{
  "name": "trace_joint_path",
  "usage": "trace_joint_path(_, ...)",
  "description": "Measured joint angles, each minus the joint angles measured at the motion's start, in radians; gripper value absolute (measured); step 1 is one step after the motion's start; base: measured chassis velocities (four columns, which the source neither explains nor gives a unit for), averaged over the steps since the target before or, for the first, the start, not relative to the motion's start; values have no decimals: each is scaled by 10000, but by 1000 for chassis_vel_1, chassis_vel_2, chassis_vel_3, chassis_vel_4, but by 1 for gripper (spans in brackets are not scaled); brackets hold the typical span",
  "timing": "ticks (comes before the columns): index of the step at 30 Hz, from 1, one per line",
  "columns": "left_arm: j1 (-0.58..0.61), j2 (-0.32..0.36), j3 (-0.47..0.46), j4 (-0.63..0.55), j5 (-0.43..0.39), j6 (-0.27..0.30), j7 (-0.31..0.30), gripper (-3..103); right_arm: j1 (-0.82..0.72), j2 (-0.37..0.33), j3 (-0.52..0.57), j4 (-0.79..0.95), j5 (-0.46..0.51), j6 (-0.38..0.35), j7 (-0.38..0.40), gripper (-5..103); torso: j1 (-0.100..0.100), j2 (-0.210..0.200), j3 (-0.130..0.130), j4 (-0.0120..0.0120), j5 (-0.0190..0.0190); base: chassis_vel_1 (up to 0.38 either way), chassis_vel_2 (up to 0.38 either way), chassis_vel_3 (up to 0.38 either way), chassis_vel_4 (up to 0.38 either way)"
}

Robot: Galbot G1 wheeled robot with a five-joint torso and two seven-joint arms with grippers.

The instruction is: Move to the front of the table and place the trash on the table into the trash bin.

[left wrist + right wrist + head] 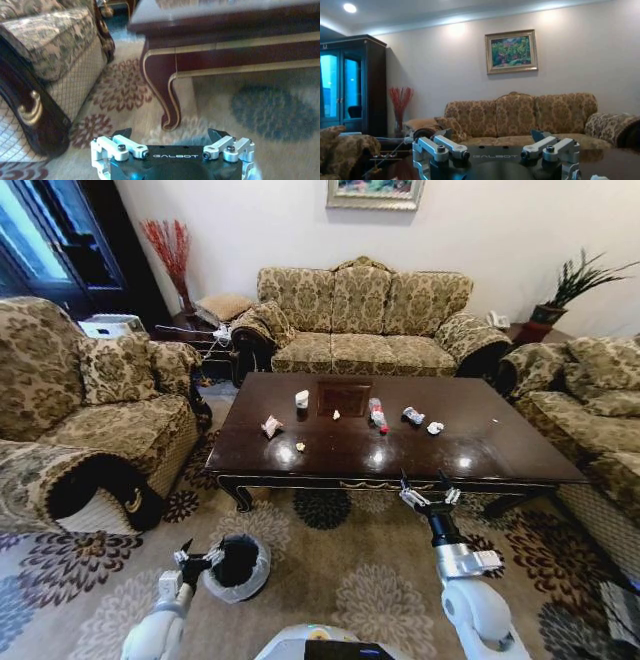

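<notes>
The walls (580, 48) are plain and pale. A framed painting (511, 51) hangs above a three-seat sofa (365, 320) with a gold floral pattern, which stands against the back wall. An armchair (85, 410) of the same fabric stands at the left, and another one (585, 420) at the right. A dark cabinet (352, 80) with glass doors is in the left corner, and beside it a vase of red twigs (172, 255). A green plant (570, 285) stands in the right corner. The floor is covered by a beige carpet (350, 570) with dark flower shapes. A round ceiling lamp (349, 7) is lit.
</notes>
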Motion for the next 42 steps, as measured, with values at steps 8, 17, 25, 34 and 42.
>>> trace_joint_path(8,-1169,250,232,1915,-195,-41,-105,100,-16,3,18,15,-262,203,211,100,0,1,0,-1,1,-12,-16,5,7)
trace_joint_path(17,-2958,340,837,4905,-24,-513,-405,100,-422,68,269,32,-635,250,82,100,0,1,0,-2,-1,0,0,0,0)
trace_joint_path(25,-4098,482,1247,6841,453,-650,-265,100,-589,43,344,281,-822,-79,71,100,0,0,1,0,1,0,0,0,0)
trace_joint_path(34,-5308,541,1503,8377,954,-878,-239,100,-625,-23,349,340,-1165,-267,629,100,0,0,1,0,1,0,0,0,0)
trace_joint_path(42,-6545,434,1401,10045,1483,-793,-239,81,-663,-149,502,296,-1161,-158,568,100,0,0,1,-2,1,0,0,0,0)
